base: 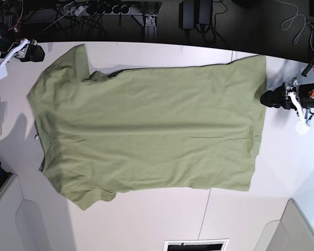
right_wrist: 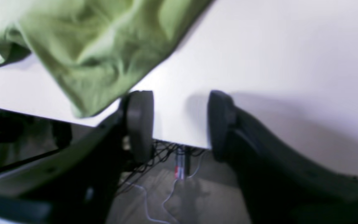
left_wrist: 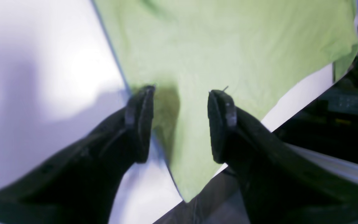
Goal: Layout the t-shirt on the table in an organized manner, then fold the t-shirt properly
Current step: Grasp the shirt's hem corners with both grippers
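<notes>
Base view: t-shirt [base: 152, 130] flat across table [base: 146, 219], left tool [left_wrist: 180, 124] and right tool [right_wrist: 179, 124] agape, cables [right_wrist: 166, 155] beneath.

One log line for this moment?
t-shirt: spread flat on table | left gripper: open over hem corner | right gripper: open, beside sleeve

t-shirt [base: 146, 130] spread flat on table [base: 146, 225], between both hands

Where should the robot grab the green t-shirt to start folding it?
Probably the hem corner of the t-shirt nearest the left tool, coming in from the table edge. That corner lies flat and thin between the open jaws. The right tool, also open, could take the sleeve beside it.
</notes>
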Robot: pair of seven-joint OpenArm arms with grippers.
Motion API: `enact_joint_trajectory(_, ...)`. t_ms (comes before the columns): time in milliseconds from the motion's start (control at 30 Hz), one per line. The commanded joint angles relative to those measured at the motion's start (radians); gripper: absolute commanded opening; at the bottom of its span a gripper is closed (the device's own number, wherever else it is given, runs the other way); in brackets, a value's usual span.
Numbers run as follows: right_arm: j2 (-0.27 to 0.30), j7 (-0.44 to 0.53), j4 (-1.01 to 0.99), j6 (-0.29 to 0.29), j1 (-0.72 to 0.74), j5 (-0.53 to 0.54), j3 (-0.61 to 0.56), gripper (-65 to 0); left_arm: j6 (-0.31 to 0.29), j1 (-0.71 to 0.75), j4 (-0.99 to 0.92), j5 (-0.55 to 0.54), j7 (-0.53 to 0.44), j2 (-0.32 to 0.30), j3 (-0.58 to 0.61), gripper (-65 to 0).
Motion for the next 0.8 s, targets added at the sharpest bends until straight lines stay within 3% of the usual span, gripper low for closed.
enact_joint_trajectory(0, 0.008, 0.016, 0.014, 0.007, 0.005, 0.026, 0.003, -34.3, -0.006, 0.005, 0.013, -0.023, -0.01, -0.028, -0.037, -33.3)
enact_joint_trajectory(200, -0.027, 0.019, 0.014, 0.007, 0.009, 0.031, -0.064, -34.3, -0.006, 0.106, 0.013, -0.016, -0.011, -0.028, -0.153, -26.8)
enact_joint_trajectory(500, -0.106, 0.046, 0.014, 0.006, 0.019, -0.023, -0.217, -34.3, -0.006, 0.169, 0.013, 0.03, -0.052, -0.019, -0.159, -26.7)
enact_joint_trajectory(767, -0.144, 0.046, 0.014, 0.006, 0.02, -0.022, -0.227, -34.4, -0.006, 0.216, 0.013, 0.045, -0.025, -0.011, -0.159, -26.7)
